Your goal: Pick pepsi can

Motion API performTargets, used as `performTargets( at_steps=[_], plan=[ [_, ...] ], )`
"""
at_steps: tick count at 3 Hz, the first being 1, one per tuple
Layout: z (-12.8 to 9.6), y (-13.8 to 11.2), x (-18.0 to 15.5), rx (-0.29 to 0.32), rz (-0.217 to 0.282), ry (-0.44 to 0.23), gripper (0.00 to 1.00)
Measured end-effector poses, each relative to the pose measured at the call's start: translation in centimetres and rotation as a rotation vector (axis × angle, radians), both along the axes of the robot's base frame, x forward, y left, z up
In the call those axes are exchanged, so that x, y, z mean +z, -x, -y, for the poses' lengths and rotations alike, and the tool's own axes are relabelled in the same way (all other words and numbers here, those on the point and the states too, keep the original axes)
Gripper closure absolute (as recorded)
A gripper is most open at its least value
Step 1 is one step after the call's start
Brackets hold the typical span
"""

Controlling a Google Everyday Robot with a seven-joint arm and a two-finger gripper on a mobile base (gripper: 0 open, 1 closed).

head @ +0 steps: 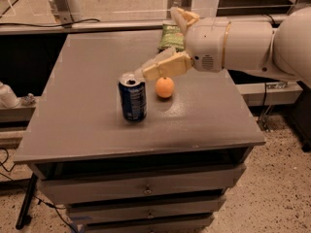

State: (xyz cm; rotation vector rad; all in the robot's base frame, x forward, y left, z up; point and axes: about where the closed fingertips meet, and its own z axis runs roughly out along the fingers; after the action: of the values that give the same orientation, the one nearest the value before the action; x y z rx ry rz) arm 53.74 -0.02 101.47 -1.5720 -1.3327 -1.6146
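Observation:
The pepsi can, dark blue with a silver top, stands upright on the grey table, left of centre. My gripper is open and empty. It hangs above the table, up and to the right of the can. Its lower finger reaches out over the can's top right without touching it, and the other finger points up toward the back. An orange fruit sits just right of the can, under the lower finger.
A green chip bag lies at the back of the table, partly behind the gripper. My white arm comes in from the right. The table has drawers below its front edge. A rail with metal posts runs behind.

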Motion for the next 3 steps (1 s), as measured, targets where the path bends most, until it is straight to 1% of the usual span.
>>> performTargets(
  at_steps=[1,2,3],
  plan=[
    [-0.2,0.0,-0.2,0.011,-0.016,0.002,0.0],
    [1.4,-2.0,-0.3,0.024,0.007,0.056,0.0],
    [7.8,-5.1,2.9,-0.031,0.085,0.019,0.0]
  ],
)
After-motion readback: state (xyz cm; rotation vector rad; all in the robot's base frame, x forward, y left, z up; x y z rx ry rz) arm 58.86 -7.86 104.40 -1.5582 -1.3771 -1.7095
